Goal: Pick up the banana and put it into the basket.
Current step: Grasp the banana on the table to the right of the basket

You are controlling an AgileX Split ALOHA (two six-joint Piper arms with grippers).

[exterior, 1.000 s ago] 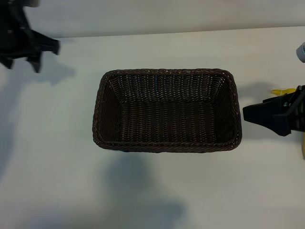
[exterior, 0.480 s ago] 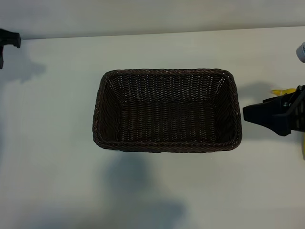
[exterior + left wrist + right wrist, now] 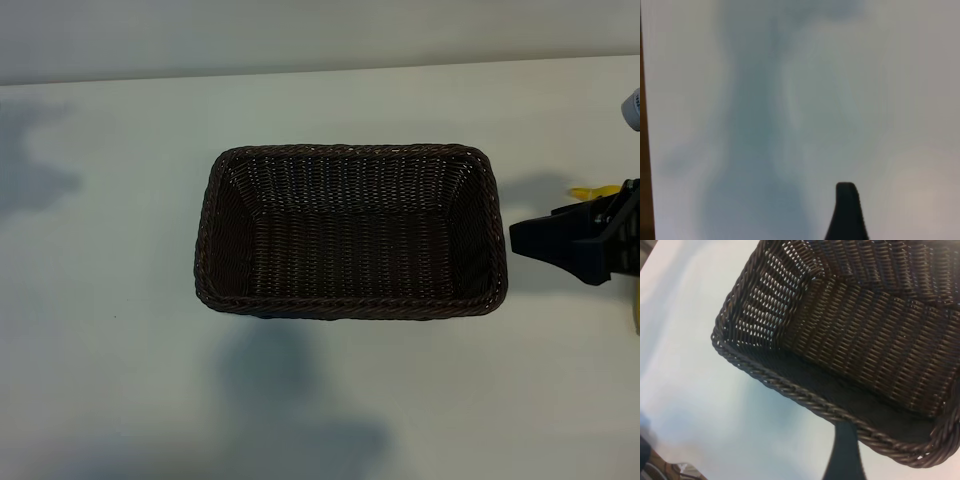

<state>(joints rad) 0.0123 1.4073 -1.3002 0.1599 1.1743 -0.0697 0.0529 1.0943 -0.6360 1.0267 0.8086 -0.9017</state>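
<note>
Right of the basket (image 3: 350, 230), just past its short end, sits our right claw (image 3: 520, 240), and poking out from behind it we can only catch a yellow tip of the banana (image 3: 594, 191) on the tabletop (image 3: 120, 300). So honestly we can't tell which way it points or how its long axis runs, since the claw and arm cover nearly all of it. The right claw is spread fairly wide with nothing in it, aimed at the basket, which is empty. We'd guess the banana is light, a bit soft and smooth-skinned, so we'd pinch it gently across the middle of the curve, not the stem, and avoid squeezing hard or it'll bruise. The left claw (image 3: 847, 210) is off on the far side from the basket, also open wide and empty, high over bare tabletop.
</note>
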